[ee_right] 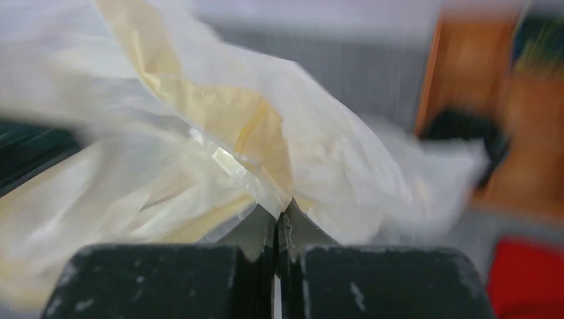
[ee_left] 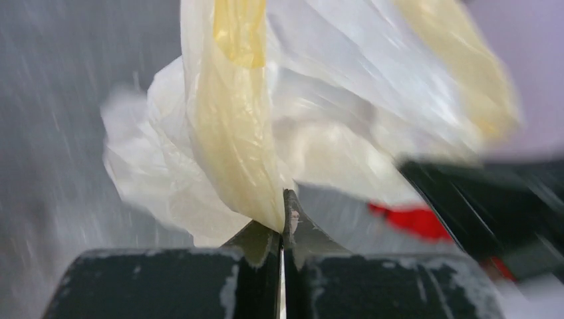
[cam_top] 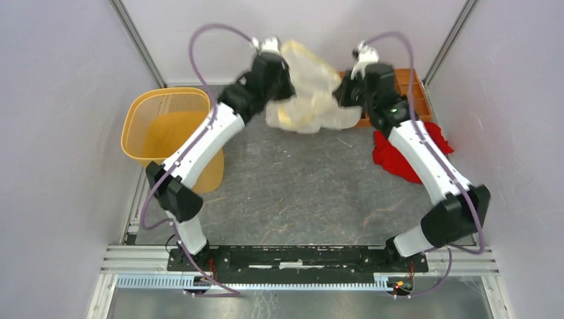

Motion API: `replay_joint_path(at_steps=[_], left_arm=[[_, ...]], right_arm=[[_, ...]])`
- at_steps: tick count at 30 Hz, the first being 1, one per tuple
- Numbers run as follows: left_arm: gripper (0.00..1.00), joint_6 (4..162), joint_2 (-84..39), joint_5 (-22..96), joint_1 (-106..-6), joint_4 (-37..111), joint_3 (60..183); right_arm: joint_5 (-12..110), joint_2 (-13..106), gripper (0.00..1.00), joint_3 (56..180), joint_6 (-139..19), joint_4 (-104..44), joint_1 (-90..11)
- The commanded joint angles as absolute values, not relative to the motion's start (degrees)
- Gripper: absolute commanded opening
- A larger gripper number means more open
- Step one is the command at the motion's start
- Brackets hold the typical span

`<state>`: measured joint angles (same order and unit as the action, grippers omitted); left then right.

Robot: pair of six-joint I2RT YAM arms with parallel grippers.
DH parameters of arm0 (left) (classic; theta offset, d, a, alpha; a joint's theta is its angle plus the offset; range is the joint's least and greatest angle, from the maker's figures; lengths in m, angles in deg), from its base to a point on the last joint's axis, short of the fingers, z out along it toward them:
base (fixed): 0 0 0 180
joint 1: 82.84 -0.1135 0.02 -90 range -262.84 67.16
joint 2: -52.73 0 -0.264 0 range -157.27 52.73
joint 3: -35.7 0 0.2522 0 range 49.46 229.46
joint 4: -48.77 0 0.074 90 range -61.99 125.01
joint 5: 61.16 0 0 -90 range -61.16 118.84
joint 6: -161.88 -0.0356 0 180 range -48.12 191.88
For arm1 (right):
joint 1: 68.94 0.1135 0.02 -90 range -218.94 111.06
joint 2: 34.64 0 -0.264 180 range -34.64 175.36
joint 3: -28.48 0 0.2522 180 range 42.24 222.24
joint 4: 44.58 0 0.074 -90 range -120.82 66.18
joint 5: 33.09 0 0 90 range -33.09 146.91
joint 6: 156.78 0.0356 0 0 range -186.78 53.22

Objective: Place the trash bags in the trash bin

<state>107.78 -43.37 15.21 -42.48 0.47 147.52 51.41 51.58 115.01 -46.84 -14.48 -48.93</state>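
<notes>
The cream-white crinkly trash bag (cam_top: 309, 93) hangs lifted above the far middle of the table, held between both arms. My left gripper (cam_top: 287, 85) is shut on the bag's left edge; in the left wrist view the bag (ee_left: 233, 146) is pinched at my closed fingertips (ee_left: 282, 222). My right gripper (cam_top: 340, 92) is shut on its right edge; in the right wrist view the bag (ee_right: 219, 139) is pinched at the tips (ee_right: 282, 216). The orange-yellow lattice trash bin (cam_top: 166, 126) stands at the far left, open side up, apart from the bag.
A red cloth (cam_top: 409, 149) lies at the right, beside my right arm. A flat orange compartment tray (cam_top: 407, 93) sits at the back right, behind the right gripper. Grey walls close in on both sides.
</notes>
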Motion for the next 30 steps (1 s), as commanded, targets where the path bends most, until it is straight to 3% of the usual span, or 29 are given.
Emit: replay_joint_path(at_steps=[1, 2, 4, 7, 9, 12, 14, 16, 19, 23, 27, 30], left_arm=[[0.02, 94.44, -50.85, 19.93, -47.86, -7.86, 188.55], [0.02, 92.58, -50.57, 22.77, -47.86, -5.32, 192.82], [0.02, 90.29, -44.45, 29.96, -47.23, 4.69, 186.55], [0.02, 90.97, -26.0, 33.25, -45.22, 29.63, 153.03], [0.02, 94.19, -19.62, 27.02, -44.96, 38.81, 131.56], [0.02, 102.37, -20.52, 14.14, -45.47, 23.05, 119.03], [0.02, 103.74, -21.9, 21.31, -46.57, 16.7, 112.43], [0.02, 104.69, -16.43, 30.89, -46.63, 21.88, 101.47], [0.02, 107.26, -3.49, 31.18, -46.62, 26.64, 92.99], [0.02, 101.91, -4.94, 26.8, -46.75, 18.73, 108.16], [0.02, 93.22, -18.73, 27.62, -46.89, 7.73, 140.66], [0.02, 91.84, -23.07, 34.05, -46.88, 6.39, 162.14]], right_arm=[[51.36, 41.5, 0.01, 138.47, -56.3, -8.19, -47.18], [50.68, 37.86, 0.0, 139.11, -58.96, -11.52, -45.8], [48.34, 29.55, 0.0, 132.36, -64.57, -21.1, -42.35], [44.37, 16.65, 0.01, 112.96, -69.62, -39.46, -41.1], [50.25, 12.44, 0.01, 100.56, -70.79, -44.69, -41.15], [60.84, 14.77, 0.01, 88.13, -66.92, -39.01, -41.08], [55.48, 18.8, 0.01, 82.73, -62.42, -33.76, -41.14], [46.58, 20.34, 0.01, 76.2, -59.77, -33.37, -39.65], [43.83, 16.27, 0.01, 70.4, -54.37, -36.41, -37.05], [49.28, 16.01, 0.0, 85.91, -56.5, -28.96, -37.04], [54.21, 25.23, 0.01, 118.96, -63.71, -14.98, -37.1], [51.36, 27.95, 0.0, 135.94, -64.96, -11.89, -37.05]])
